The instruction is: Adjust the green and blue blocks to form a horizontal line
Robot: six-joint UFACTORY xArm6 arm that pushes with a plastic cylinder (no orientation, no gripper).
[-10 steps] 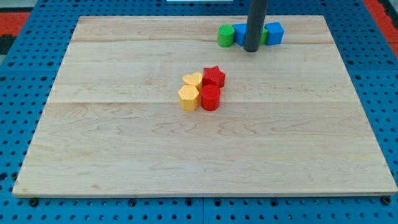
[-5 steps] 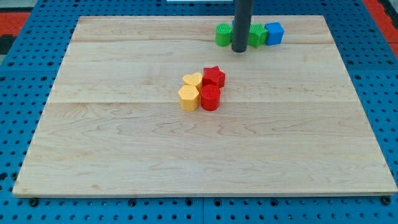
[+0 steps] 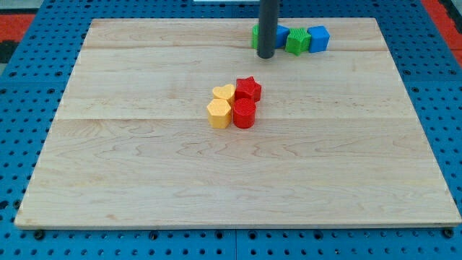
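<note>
Near the middle of the wooden board (image 3: 144, 180), four blocks are huddled together: a yellow hexagon (image 3: 219, 113), a yellow heart (image 3: 224, 92), a red cylinder (image 3: 244, 113) and a red star (image 3: 248, 89). At the view's top, my tip (image 3: 266, 55) is set just in front of a mostly hidden green block (image 3: 255, 36). To its right, a row is formed by a blue block (image 3: 281, 35), a green star (image 3: 295, 42) and a blue cube (image 3: 317, 38). No claw is fitted, so nothing is grasped.
</note>
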